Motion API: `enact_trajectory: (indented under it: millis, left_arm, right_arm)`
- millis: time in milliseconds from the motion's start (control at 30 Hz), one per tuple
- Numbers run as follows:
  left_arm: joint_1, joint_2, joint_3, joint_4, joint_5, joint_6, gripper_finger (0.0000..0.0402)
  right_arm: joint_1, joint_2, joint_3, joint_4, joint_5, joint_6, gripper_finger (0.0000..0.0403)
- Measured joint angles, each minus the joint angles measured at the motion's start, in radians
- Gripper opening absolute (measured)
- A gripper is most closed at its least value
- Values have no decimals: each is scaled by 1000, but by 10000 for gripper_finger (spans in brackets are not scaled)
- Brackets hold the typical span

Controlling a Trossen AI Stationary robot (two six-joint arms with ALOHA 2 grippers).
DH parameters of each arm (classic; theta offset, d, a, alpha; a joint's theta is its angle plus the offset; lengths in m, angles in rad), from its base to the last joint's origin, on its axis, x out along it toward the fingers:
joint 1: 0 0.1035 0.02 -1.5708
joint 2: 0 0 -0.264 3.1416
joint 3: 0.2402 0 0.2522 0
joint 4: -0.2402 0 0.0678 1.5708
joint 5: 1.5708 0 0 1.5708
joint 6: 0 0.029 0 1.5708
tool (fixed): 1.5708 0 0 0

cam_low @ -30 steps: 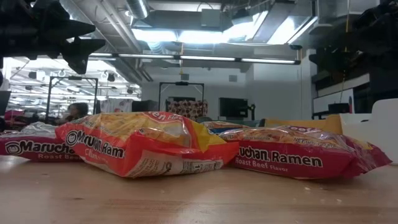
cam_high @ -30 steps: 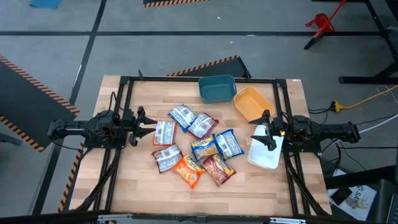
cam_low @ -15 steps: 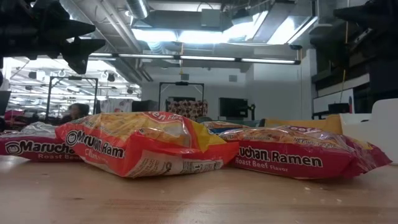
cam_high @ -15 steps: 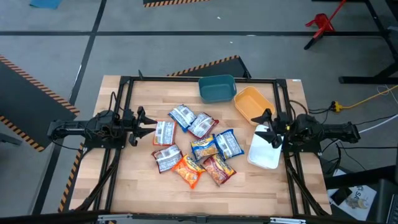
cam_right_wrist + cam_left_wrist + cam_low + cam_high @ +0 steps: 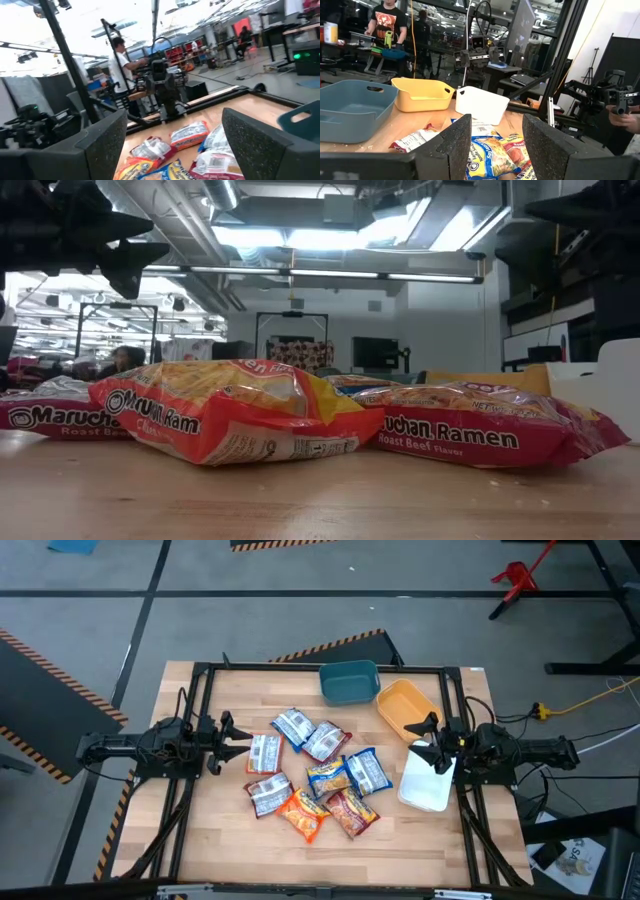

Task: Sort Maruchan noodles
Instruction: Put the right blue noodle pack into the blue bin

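Observation:
Several Maruchan noodle packets lie flat in a loose cluster on the middle of the wooden table: red-and-silver ones [image 5: 264,752] [image 5: 293,725] [image 5: 324,741], blue-and-yellow ones [image 5: 367,771] [image 5: 328,778], an orange one [image 5: 303,814] [image 5: 220,420] and a red one [image 5: 350,811] [image 5: 480,430]. My left gripper [image 5: 237,740] [image 5: 492,145] is open, raised at the table's left side and facing the cluster. My right gripper [image 5: 430,740] [image 5: 175,145] is open, raised above the white bin's far end and facing the cluster from the right.
Three bins stand on the table's right and far side: a teal one [image 5: 349,682] at the far edge, an orange one [image 5: 408,706] beside it, a white one [image 5: 425,790] at the right edge. A black frame rail [image 5: 300,667] rings the table. People stand in the room beyond.
My right gripper has risen and shifted slightly toward the table's far edge above the white bin, staying open. The packets have not moved.

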Motion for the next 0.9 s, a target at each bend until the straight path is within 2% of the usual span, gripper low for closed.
enact_trajectory:
  millis: [133, 333, 467, 600, 767, 900]
  left_arm:
    - [0, 0, 0, 0, 0, 0, 170]
    - [0, 0, 0, 6, -3, 5, 170]
    - [0, 0, 0, 85, -34, 56, 170]
    - [0, 0, 0, 169, -69, 85, 170]
    - [0, 0, 0, 301, -105, 109, 170]
    - [0, 0, 0, 332, -104, 100, 170]
  right_arm:
    - [0, 0, 0, -12, 43, 0, 317]
    - [0, 0, 3, 78, 121, -1, 317]
    - [0, 21, 52, 43, 171, -3, 317]
    - [0, 111, 135, 22, 182, -61, 317]
    - [0, 297, 288, -17, 153, -133, 317]
    - [0, 454, 405, -86, 82, -159, 317]
